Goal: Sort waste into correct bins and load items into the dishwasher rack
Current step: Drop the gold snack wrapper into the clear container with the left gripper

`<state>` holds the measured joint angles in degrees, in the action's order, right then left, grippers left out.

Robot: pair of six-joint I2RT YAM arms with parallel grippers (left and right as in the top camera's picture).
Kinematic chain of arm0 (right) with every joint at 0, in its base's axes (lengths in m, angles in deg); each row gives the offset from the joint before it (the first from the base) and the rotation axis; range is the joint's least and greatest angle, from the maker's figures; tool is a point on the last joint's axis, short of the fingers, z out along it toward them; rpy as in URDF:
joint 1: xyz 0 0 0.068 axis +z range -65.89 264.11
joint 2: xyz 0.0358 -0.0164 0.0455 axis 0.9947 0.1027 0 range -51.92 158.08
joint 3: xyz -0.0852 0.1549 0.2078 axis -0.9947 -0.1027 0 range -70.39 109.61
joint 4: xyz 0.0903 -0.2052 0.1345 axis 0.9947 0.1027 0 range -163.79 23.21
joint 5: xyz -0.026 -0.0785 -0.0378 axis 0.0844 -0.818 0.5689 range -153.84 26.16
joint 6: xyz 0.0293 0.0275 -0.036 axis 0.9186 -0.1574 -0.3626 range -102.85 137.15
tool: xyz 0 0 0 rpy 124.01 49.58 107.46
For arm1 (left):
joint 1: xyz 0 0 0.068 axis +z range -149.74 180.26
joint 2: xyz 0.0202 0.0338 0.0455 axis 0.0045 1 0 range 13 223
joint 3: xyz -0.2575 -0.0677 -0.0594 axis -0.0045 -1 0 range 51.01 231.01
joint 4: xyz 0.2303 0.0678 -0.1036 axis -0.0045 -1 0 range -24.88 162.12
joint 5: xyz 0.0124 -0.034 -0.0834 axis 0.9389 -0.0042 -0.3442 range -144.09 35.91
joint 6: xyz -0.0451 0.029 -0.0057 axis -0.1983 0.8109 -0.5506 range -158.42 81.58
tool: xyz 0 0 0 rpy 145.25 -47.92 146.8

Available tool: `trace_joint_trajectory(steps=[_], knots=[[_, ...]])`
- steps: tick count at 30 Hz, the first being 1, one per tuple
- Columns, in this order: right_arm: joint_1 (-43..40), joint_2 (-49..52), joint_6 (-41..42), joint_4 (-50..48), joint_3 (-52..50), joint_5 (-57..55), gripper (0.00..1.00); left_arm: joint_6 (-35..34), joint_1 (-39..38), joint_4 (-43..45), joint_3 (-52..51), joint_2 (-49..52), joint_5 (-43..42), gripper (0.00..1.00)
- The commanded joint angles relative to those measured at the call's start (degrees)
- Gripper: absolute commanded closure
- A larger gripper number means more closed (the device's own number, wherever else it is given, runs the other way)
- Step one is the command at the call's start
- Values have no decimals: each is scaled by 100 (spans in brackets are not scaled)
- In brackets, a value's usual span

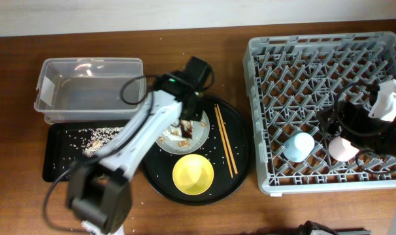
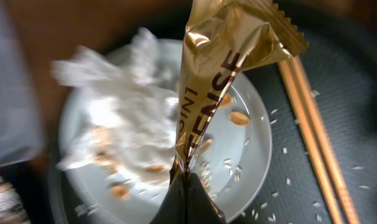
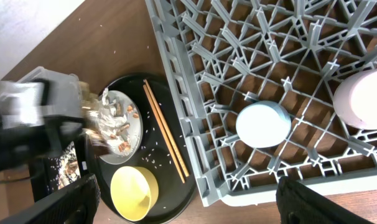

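Your left gripper hangs over the plate with its jaws closed narrow on the snack wrapper. In the left wrist view the wrapper is pinched at its lower end and stands up from the pinch, above the plate. The fingers themselves are hard to make out there.

Your right gripper is spread wide and holds nothing. Its 2 fingers sit at the 2 bottom corners of its own view, above the near part of the dishwasher rack.

Your count:
- 1 snack wrapper, in the left gripper.
- 1 crumpled tissue, lying on the plate.
- Food scraps and rice grains, scattered on the plate. More rice lies in the shallow black tray.
- 1 plate and 1 yellow bowl, both on the round black tray, with the bowl nearer you.
- 2 chopsticks, side by side on the round tray, just right of the plate.
- 2 cups in the rack near its front edge: 1 blue cup, and 1 pink cup to its right.
- 2 bins left of the round tray: 1 clear tub, with the shallow black tray in front of it.
- 1 rack, on the right of the table.
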<state>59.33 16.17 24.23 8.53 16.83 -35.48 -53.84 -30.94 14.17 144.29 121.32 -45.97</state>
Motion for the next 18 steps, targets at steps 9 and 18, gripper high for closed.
trace_joint_trajectory(steps=[9,18], knots=[[0,-11,-68,20,44,-52,8,-682,2872,909,175,-234,566,63],[0,-11,-66,20,44,-114,8,-142,1163,-184,-122,-129,-417,28]])
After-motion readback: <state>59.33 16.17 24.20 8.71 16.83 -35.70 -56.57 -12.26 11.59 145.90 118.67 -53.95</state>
